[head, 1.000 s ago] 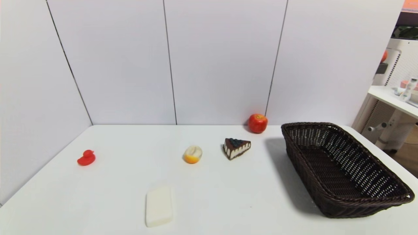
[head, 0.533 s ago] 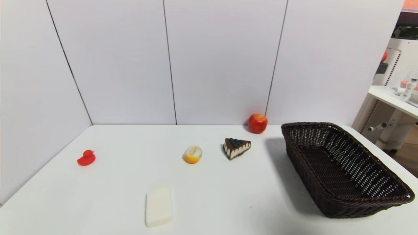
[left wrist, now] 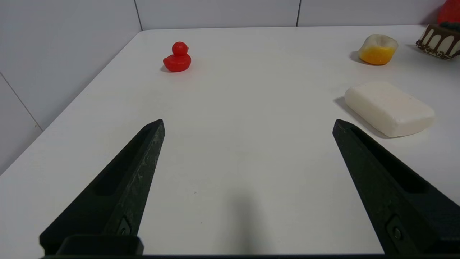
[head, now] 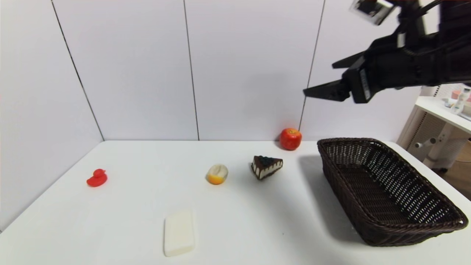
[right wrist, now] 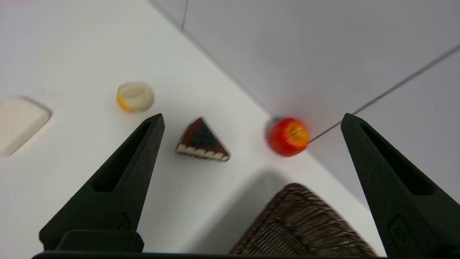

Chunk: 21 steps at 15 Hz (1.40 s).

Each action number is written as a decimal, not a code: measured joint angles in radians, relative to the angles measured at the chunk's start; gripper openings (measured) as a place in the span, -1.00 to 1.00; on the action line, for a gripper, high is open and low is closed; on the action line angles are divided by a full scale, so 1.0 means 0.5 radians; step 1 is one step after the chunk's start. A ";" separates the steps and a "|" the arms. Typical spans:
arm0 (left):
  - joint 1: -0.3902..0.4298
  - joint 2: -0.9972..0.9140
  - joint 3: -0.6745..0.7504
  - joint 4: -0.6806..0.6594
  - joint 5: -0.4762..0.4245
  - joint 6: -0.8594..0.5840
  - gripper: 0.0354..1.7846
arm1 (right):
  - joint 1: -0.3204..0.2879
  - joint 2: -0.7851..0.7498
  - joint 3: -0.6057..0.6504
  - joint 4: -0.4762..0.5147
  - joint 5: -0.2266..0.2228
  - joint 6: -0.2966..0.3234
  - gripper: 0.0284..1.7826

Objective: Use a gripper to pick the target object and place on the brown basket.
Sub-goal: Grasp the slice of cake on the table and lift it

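The chocolate cake slice (head: 266, 166) with cream sides and blueberries lies on the white table, left of the brown wicker basket (head: 386, 191). It also shows in the right wrist view (right wrist: 202, 143) and at the edge of the left wrist view (left wrist: 438, 41). My right gripper (head: 319, 78) is open and empty, high in the air above the basket's far end, right of the slice. In its own view (right wrist: 251, 120) the slice lies near one finger and the basket's corner (right wrist: 298, 223) is below. My left gripper (left wrist: 248, 124) is open and empty, low over the table's near left part.
A red apple (head: 290, 138) sits against the back wall near the basket. An orange-and-cream fruit (head: 217, 174) lies left of the slice. A white soap-like block (head: 179, 232) lies near the front. A red duck (head: 97, 178) sits far left.
My right arm has swung into the head view at the upper right, high above the basket. The objects on the table have not moved.
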 joint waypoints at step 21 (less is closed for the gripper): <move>0.000 0.000 0.000 0.000 0.000 -0.001 0.89 | 0.196 1.351 -0.661 0.303 -0.391 0.658 0.90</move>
